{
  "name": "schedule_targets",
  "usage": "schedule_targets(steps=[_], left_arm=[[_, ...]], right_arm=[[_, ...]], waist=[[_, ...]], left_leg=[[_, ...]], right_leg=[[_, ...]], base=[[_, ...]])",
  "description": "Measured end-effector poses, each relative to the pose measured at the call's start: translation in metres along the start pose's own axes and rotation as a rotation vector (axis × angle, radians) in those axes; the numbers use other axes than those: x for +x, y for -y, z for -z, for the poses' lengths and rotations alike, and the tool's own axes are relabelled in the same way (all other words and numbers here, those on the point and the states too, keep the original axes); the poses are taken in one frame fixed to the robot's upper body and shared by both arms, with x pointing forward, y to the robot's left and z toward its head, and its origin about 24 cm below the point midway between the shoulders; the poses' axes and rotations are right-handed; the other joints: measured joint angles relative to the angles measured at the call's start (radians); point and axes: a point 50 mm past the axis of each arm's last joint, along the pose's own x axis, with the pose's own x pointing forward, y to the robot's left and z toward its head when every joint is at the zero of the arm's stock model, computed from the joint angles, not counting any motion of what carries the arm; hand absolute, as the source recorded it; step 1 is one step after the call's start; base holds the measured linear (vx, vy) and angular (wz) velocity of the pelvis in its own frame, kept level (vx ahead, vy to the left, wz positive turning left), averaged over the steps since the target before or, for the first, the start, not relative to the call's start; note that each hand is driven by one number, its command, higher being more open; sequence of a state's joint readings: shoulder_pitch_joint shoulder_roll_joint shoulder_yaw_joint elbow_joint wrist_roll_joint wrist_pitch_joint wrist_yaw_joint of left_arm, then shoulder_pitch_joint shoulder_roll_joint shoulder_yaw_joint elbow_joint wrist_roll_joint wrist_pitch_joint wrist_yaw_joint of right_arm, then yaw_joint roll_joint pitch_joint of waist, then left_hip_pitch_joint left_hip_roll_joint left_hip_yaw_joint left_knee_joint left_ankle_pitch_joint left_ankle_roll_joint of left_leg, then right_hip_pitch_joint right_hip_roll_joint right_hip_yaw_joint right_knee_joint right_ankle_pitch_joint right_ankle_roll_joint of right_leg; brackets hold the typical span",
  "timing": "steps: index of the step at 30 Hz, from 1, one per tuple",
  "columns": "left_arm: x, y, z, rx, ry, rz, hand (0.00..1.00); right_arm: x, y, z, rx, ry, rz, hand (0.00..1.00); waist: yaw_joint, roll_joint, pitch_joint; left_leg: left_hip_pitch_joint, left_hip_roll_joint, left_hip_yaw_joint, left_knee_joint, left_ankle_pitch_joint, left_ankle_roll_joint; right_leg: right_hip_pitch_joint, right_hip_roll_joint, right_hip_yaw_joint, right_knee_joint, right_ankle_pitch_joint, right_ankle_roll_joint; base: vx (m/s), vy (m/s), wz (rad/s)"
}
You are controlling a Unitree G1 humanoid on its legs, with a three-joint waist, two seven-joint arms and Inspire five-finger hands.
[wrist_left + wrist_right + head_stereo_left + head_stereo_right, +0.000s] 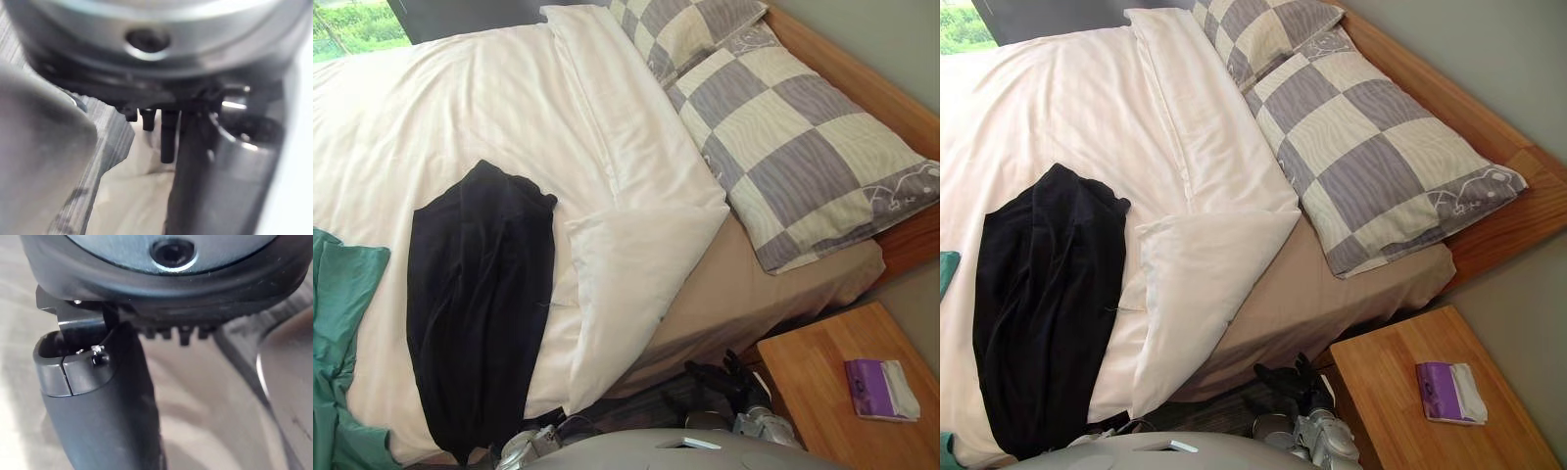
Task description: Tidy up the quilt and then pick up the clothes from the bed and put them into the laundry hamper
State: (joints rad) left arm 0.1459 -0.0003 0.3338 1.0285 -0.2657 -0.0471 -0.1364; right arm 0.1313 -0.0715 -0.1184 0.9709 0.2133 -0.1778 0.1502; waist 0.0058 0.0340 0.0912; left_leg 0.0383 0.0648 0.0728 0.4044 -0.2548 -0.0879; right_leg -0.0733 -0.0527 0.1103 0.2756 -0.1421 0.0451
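Note:
The white quilt point(509, 108) covers most of the bed. Its near corner point(626, 274) is folded back, baring the tan sheet point(754, 294). A black garment point(480, 304) lies spread on the quilt near the bed's front edge. Beside it, a green garment point(337, 343) lies on the bed at the picture's left edge. My right hand point(724, 384) hangs open low down, between the bed and the nightstand, holding nothing; its thumb point(107, 406) shows in the right wrist view. My left hand point(167, 139) hangs open by the bed's front edge, its straight fingers over white cloth.
Two grey-and-cream checked pillows point(793, 147) lie against the wooden headboard point(862, 83). A wooden nightstand point(822, 382) stands at the lower right with a purple tissue pack point(881, 389) on it. A window shows beyond the bed's far corner.

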Motion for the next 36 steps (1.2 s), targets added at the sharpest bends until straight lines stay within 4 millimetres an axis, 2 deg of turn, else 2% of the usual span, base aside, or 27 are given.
schedule_targets(steps=[1,2,3,4,8,10,11,13,14,18,24,27,30,32,33,34,35,36], left_arm=[[0.001,-0.005,-0.006,0.008,0.005,0.001,1.00],[0.001,-0.004,-0.006,0.016,0.005,0.005,1.00],[0.001,0.000,-0.004,0.053,0.007,0.016,1.00],[0.001,0.002,-0.005,0.050,0.019,0.011,1.00],[0.000,-0.003,-0.009,0.069,0.033,-0.005,1.00],[0.000,-0.007,-0.009,0.071,0.033,-0.026,1.00],[-0.001,-0.010,-0.008,0.075,0.028,-0.042,1.00],[-0.001,-0.010,-0.004,0.094,0.012,-0.044,1.00],[-0.002,-0.008,0.002,0.114,-0.011,-0.037,1.00],[-0.001,-0.007,0.000,0.135,-0.010,-0.013,1.00],[0.002,-0.011,-0.006,0.159,-0.072,-0.033,1.00],[0.002,-0.017,-0.005,0.118,-0.131,-0.047,1.00],[0.000,-0.023,-0.005,0.092,-0.166,-0.059,1.00],[-0.001,-0.027,-0.004,0.088,-0.183,-0.069,1.00],[-0.001,-0.027,-0.004,0.087,-0.185,-0.071,1.00],[-0.001,-0.028,-0.003,0.082,-0.186,-0.073,1.00],[-0.002,-0.029,-0.003,0.073,-0.186,-0.075,1.00],[-0.003,-0.032,-0.002,0.059,-0.190,-0.080,1.00]], right_arm=[[0.001,-0.003,0.000,0.016,-0.009,0.005,1.00],[0.001,-0.002,0.003,0.035,-0.018,0.014,1.00],[-0.001,0.004,0.004,0.064,-0.019,0.036,1.00],[-0.001,0.005,0.004,0.087,-0.015,0.051,1.00],[-0.001,0.000,0.004,0.162,0.023,0.070,1.00],[-0.004,0.000,0.011,0.232,0.021,0.105,1.00],[-0.008,0.000,0.020,0.274,0.006,0.130,1.00],[-0.013,0.007,0.026,0.314,0.004,0.168,1.00],[-0.019,0.016,0.033,0.364,0.007,0.223,1.00],[-0.030,0.027,0.046,0.449,-0.004,0.304,1.00],[-0.033,0.020,0.056,0.515,-0.028,0.360,1.00],[-0.035,0.032,0.052,0.543,0.011,0.455,1.00],[-0.040,0.055,0.040,0.565,0.068,0.603,1.00],[-0.049,0.088,0.016,0.559,0.179,0.745,1.00],[-0.053,0.098,0.009,0.557,0.216,0.778,1.00],[-0.062,0.119,-0.013,0.550,0.314,0.850,1.00],[-0.066,0.126,-0.022,0.548,0.357,0.873,1.00],[-0.073,0.139,-0.042,0.539,0.440,0.905,1.00]], waist=[[-0.005,-0.031,0.014],[-0.010,-0.028,0.011],[-0.017,-0.007,0.005],[-0.005,0.003,0.000],[-0.009,-0.029,-0.008],[-0.010,-0.051,-0.021],[-0.015,-0.067,-0.035],[-0.029,-0.070,-0.037],[-0.044,-0.053,-0.047],[-0.042,-0.057,-0.048],[-0.042,-0.082,-0.053],[-0.049,-0.082,-0.056],[-0.065,-0.088,-0.054],[-0.067,-0.097,-0.058],[-0.070,-0.099,-0.059],[-0.077,-0.101,-0.060],[-0.081,-0.102,-0.061],[-0.091,-0.108,-0.065]], left_leg=[[-0.059,0.011,0.075,0.057,-0.045,0.023],[-0.062,0.035,0.135,0.001,-0.068,0.027],[-0.065,0.083,0.226,-0.143,0.051,0.011],[-0.059,0.092,0.231,-0.145,0.066,0.002],[-0.054,0.080,0.230,-0.162,0.068,0.006],[-0.028,0.061,0.262,-0.220,0.088,0.007],[-0.009,0.036,0.271,-0.277,0.119,0.006],[0.039,0.015,0.276,-0.388,0.183,0.009],[0.083,0.000,0.277,-0.496,0.238,0.009],[0.075,-0.002,0.284,-0.497,0.243,0.011],[0.122,-0.017,0.365,-0.497,0.215,0.012],[0.129,-0.020,0.406,-0.497,0.205,0.014],[0.137,-0.018,0.418,-0.497,0.200,0.013],[0.146,-0.019,0.430,-0.497,0.191,0.013],[0.146,-0.020,0.431,-0.497,0.190,0.014],[0.144,-0.023,0.432,-0.497,0.186,0.013],[0.143,-0.023,0.431,-0.497,0.184,0.011],[0.140,-0.024,0.432,-0.497,0.182,0.007]], right_leg=[[0.035,-0.038,-0.012,-0.038,0.002,-0.003],[0.045,-0.045,-0.030,-0.043,0.002,-0.003],[0.054,-0.038,-0.081,-0.037,0.001,-0.001],[0.058,-0.035,-0.103,-0.023,-0.011,0.013],[0.048,-0.054,-0.105,-0.011,-0.017,0.022],[0.046,-0.069,-0.107,-0.033,-0.034,0.024],[0.051,-0.084,-0.107,-0.061,-0.052,0.021],[0.052,-0.088,-0.112,-0.075,-0.050,0.022],[0.057,-0.086,-0.124,-0.089,-0.042,0.027],[0.076,-0.087,-0.124,-0.144,-0.003,0.036],[0.094,-0.085,-0.050,-0.171,0.026,0.055],[0.105,-0.084,-0.015,-0.217,0.064,0.064],[0.110,-0.080,-0.010,-0.229,0.085,0.068],[0.110,-0.079,0.004,-0.228,0.088,0.068],[0.109,-0.079,0.005,-0.227,0.088,0.068],[0.105,-0.080,0.005,-0.226,0.089,0.067],[0.102,-0.081,0.006,-0.226,0.089,0.067],[0.092,-0.081,0.007,-0.226,0.087,0.065]], base=[[0.06,-0.041,0.53],[0.07,-0.076,0.86],[0.03,-0.045,0.72],[0.01,-0.028,0.57],[-0.06,0.041,0.00],[-0.14,0.002,-0.35],[-0.12,-0.022,-0.23],[-0.10,-0.021,0.01],[-0.08,-0.001,0.16],[-0.04,0.029,-0.02],[0.01,0.054,-0.35],[0.00,0.036,-0.44],[-0.02,-0.018,-0.20],[-0.07,-0.035,-0.23],[-0.07,-0.037,-0.11],[-0.05,-0.035,-0.04],[-0.08,-0.048,-0.04],[-0.08,-0.056,-0.04]])
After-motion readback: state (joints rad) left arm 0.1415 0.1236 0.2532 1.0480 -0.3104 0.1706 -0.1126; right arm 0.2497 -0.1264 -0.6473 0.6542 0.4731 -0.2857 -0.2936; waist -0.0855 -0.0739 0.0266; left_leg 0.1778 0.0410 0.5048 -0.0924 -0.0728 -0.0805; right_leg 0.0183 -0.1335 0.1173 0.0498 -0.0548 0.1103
